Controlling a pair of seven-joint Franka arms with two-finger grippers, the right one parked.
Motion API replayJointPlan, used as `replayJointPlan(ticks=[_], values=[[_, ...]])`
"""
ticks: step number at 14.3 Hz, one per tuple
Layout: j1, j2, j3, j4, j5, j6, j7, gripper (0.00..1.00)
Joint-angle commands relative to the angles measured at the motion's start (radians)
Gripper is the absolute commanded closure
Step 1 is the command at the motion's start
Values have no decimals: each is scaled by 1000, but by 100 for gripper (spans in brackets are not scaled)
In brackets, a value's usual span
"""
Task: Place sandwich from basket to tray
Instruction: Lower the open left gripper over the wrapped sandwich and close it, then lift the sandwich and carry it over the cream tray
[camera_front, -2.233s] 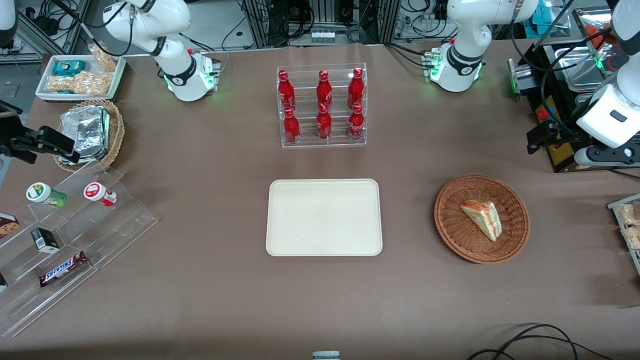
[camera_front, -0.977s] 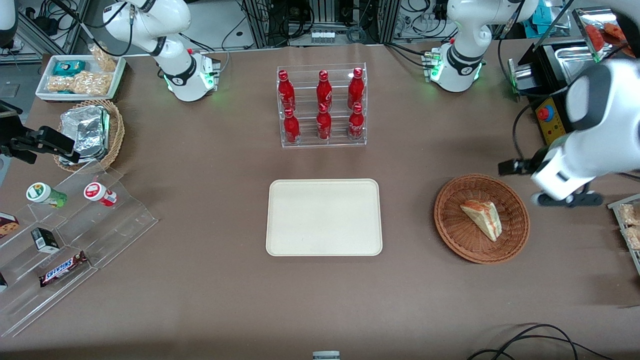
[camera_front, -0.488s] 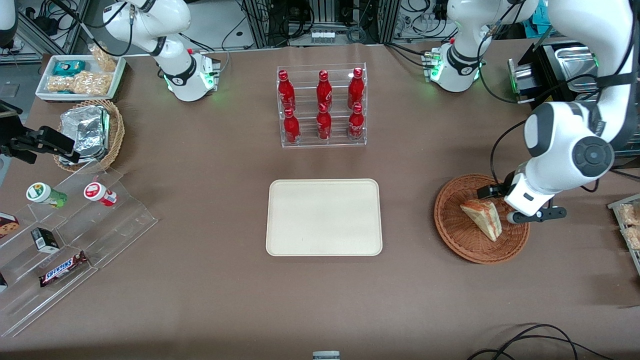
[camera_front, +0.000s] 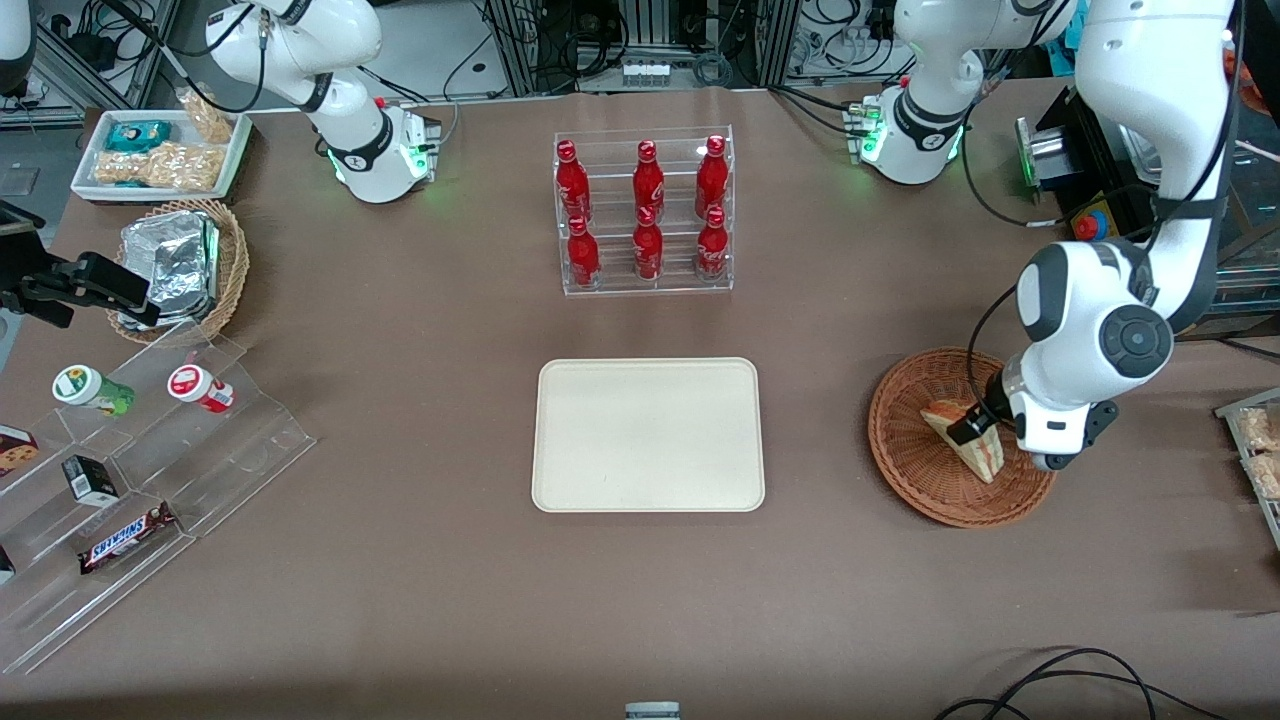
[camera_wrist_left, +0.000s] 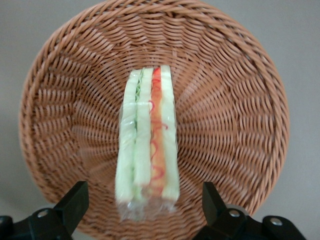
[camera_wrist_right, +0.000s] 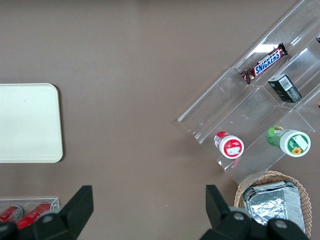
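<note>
The sandwich (camera_front: 983, 457) lies in the reddish-brown wicker basket (camera_front: 915, 470), toward the working arm's end of the table. In the left wrist view the sandwich (camera_wrist_left: 147, 145) shows its pale bread with green and red-orange layers in clear wrap, lying across the basket's (camera_wrist_left: 240, 100) floor. My gripper (camera_front: 975, 430) hangs just above the sandwich, partly covering it. It is open (camera_wrist_left: 145, 210), with one black fingertip (camera_wrist_left: 75, 200) on each side of the sandwich's wide end, apart from it. The cream-beige tray (camera_front: 648, 435) lies bare at the table's middle and also shows in the right wrist view (camera_wrist_right: 27, 122).
A clear rack of red bottles (camera_front: 645, 210) stands farther from the camera than the tray. A tan basket with foil packs (camera_front: 185, 265), a white snack tray (camera_front: 160, 150) and acrylic steps (camera_front: 130, 470) lie toward the parked arm's end. Black equipment (camera_front: 1095, 200) stands near the working arm.
The left arm has swung in from the table's edge and come down over the basket. The gripper now sits just above the sandwich. Sandwich and basket have not moved.
</note>
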Motion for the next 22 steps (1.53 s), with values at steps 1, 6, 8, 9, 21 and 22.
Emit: replayJointPlan(ticks=[1, 6, 8, 9, 21, 22], values=[[-3, 51, 4, 31, 6, 24, -82, 38], [-5, 20, 4, 46, 10, -54, -73, 96], [-12, 3, 0, 124, 12, -228, -73, 96], [-31, 3, 0, 175, 12, -314, -74, 96], [-362, 247, -82, 527, -4, -320, 62, 94], [-387, 258, -88, 525, -2, -269, 61, 94]])
